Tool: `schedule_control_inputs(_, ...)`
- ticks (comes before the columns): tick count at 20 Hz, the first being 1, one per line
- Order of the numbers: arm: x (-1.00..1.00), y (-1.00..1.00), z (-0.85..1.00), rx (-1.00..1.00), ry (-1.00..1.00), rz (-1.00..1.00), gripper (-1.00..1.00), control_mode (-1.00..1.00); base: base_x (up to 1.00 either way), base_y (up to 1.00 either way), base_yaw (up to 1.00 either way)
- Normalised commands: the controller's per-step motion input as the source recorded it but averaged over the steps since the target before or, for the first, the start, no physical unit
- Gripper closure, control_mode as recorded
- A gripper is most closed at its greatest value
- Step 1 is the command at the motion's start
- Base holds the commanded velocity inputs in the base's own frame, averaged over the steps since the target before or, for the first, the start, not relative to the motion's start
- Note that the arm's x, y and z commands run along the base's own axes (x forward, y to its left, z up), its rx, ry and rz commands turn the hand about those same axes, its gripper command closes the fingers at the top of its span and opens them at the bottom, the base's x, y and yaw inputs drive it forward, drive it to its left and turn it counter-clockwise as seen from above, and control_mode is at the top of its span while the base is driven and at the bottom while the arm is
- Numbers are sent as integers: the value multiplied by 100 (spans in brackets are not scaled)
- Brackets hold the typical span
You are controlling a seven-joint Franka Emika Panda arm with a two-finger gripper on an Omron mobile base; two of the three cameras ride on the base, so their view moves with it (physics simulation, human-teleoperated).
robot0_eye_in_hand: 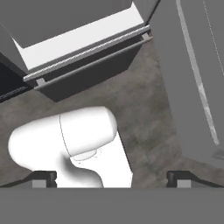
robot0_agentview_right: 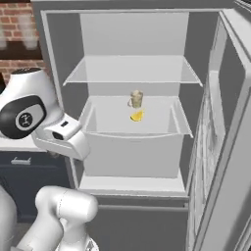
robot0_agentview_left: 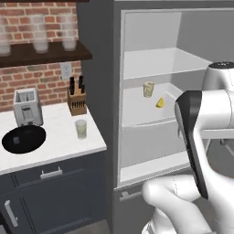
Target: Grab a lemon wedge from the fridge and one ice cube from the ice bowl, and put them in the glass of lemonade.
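1. My hand (robot0_eye_in_hand: 112, 178) shows in the hand view as two small dark fingertips (robot0_eye_in_hand: 43, 178) at the bottom left and bottom right of the frame; they stand spread as wide as they go, with nothing between them.
2. Past the fingertips that view looks down at a mottled grey-brown floor (robot0_eye_in_hand: 144, 109), with the pale bottom ledge of the tall dark grey fridge (robot0_eye_in_hand: 87, 33) across the upper left of the frame.
3. The fridge's open door, a dark grey slab with the long slim grey edge of a shelf on its inner side, runs down the right side of the hand view.
4. In the right base view the fridge stands open, with its pale grey shelves showing through the middle of the frame.
5. The small pale yellow lemon wedge (robot0_agentview_right: 137, 116) lies on the middle shelf near the centre of that frame; in the left base view it sits right of centre (robot0_agentview_left: 160, 103).
6. Just behind the wedge stands a small pale beige jar (robot0_agentview_right: 136, 98), close to it; I cannot tell whether they touch.
7. In the left base view a white tabletop (robot0_agentview_left: 59, 132) fills the left middle of the frame.
8. The small clear tumbler of pale yellow-green lemonade (robot0_agentview_left: 81, 129) stands upright near its right end.
9. The wide, shallow, round black bowl (robot0_agentview_left: 23, 139) rests at the far left, just in front of a silver toaster (robot0_agentview_left: 27, 106).
10. I can make out the ice cube in the bowl.
11. A wooden knife block with dark handles (robot0_agentview_left: 77, 98) stands behind the tumbler against the red brick wall (robot0_agentview_left: 32, 82).
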Motion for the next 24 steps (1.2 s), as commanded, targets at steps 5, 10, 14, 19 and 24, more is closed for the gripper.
schedule_control_inputs(5, 0, 0, 0, 0, 0, 0, -100, 100, 62, -27, 24)
schedule_control_inputs(10, 0, 0, 0, 0, 0, 0, -100, 100, 49, -6, 11)
schedule_control_inputs(14, 4, -17, -2, 0, 0, 1, -100, -100, 15, -16, 4)
schedule_control_inputs(19, 0, -27, -1, 0, -13, 0, -100, -100, 0, 0, 0)
schedule_control_inputs(24, 4, -4, 5, 0, -20, 0, -100, -100, 0, 0, 0)
